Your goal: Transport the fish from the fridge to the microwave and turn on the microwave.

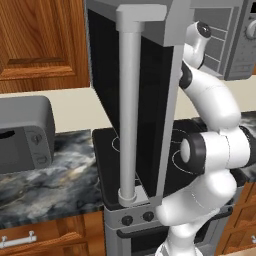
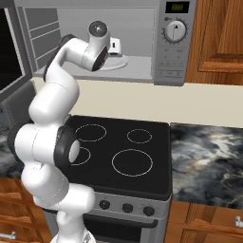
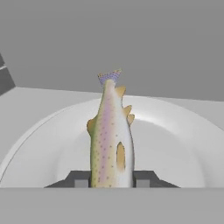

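Clamped between the two dark fingertips of the gripper (image 3: 112, 180), jaws closed on its body, the fish (image 3: 109, 140) pointing tail-first away over the white turntable plate (image 3: 175, 144) inside the open microwave (image 2: 175, 42).

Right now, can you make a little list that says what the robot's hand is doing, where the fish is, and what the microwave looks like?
hand: shut on the fish, reached inside the microwave
fish: held between the fingers, pointing away over the white round plate
microwave: door swung wide open, grey inside
stove: black, below the microwave, nothing on its rings
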